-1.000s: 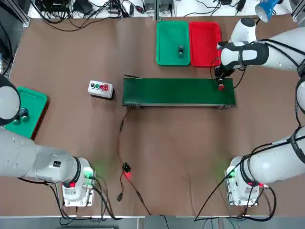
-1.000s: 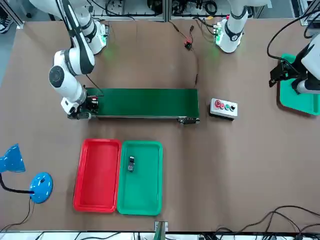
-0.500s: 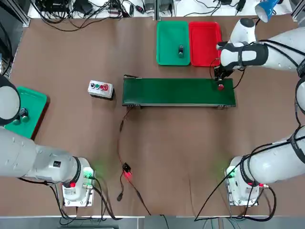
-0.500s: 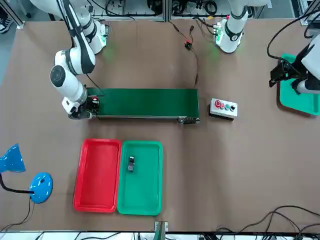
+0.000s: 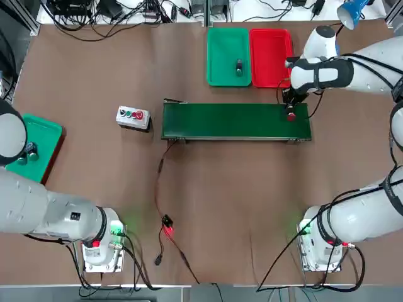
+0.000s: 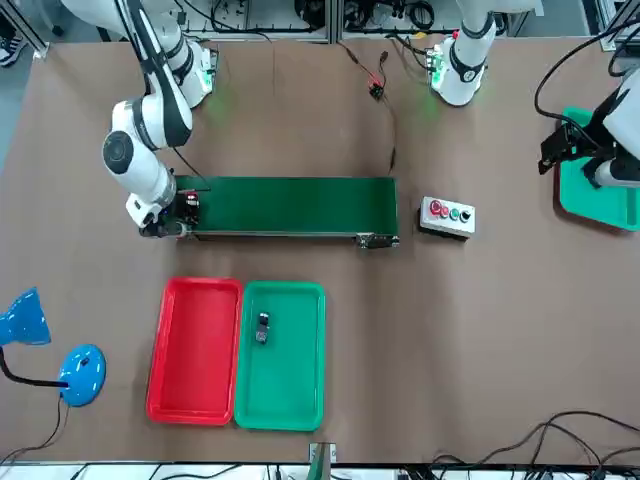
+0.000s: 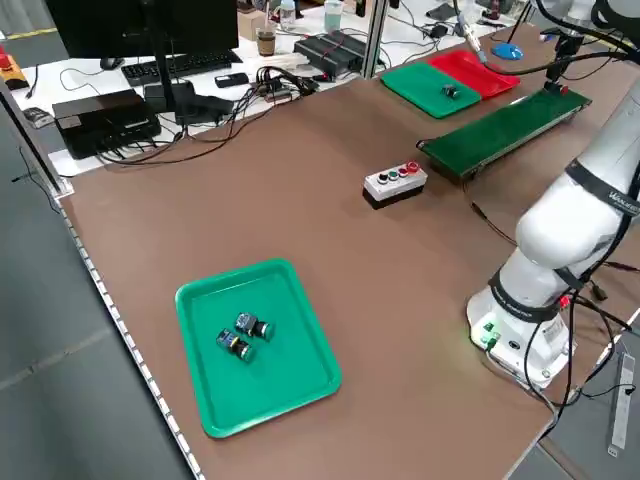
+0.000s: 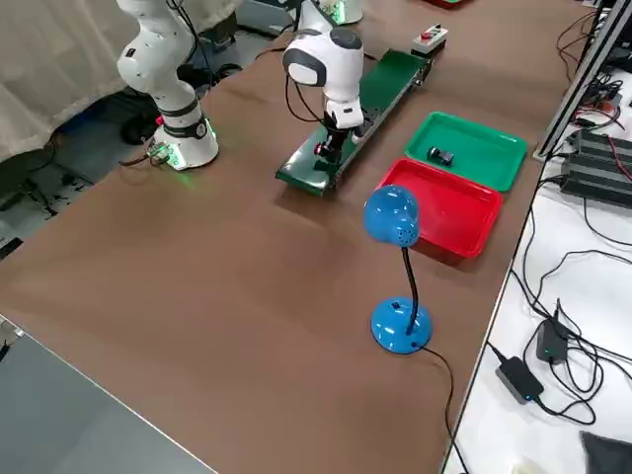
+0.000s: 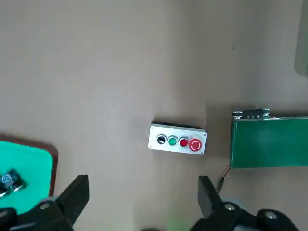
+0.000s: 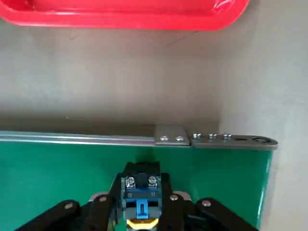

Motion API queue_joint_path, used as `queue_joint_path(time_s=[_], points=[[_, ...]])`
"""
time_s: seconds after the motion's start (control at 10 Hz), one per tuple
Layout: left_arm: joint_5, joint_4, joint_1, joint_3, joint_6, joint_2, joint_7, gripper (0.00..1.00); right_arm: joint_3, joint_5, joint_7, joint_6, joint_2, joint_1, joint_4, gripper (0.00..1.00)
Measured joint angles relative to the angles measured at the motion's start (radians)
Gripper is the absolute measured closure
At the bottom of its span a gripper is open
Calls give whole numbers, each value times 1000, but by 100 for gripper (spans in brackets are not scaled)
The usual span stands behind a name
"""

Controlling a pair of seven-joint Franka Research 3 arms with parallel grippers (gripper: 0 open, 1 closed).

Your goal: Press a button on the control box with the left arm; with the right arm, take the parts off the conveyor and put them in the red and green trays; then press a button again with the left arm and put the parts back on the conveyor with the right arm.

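Light falls evenly and brightly from overhead across the brown bench [image 5: 220, 201], with only short, soft shadows under the conveyor [image 5: 236, 121] and the control box [image 5: 133, 117]. The red tray [image 10: 120, 12] carries a small white glare spot at its rim in the right wrist view. Green status lights glow at both arm bases. The overhead and front views are sharp throughout; the left wrist view is softer, its pincer fingers [image 9: 72, 197] dark and blurred.

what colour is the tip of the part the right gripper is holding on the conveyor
Red. The part in the right gripper has a red tip, clearest in the top view.
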Motion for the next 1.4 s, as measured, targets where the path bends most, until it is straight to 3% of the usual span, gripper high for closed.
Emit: queue_joint_path(time_s=[0.3,0.6,0.8,1.0,1.2,1.4], points=[[0,0,0,0,0,0,0,0,0,0,0,0,10,10,-4,66],[0,0,-2,-1,0,0,1,0,0,0,0,-3,12,11,-4,56],[0,0,-2,-1,0,0,1,0,0,0,-1,-46,11,13,25,28],[0,0,-2,-1,0,0,1,0,0,0,0,-239,10,18,213,0],[0,0,-2,-1,0,0,1,0,1,3,66,-320,47,47,437,0],[0,0,-2,-1,0,0,1,0,2,5,245,-312,195,105,640,0]])
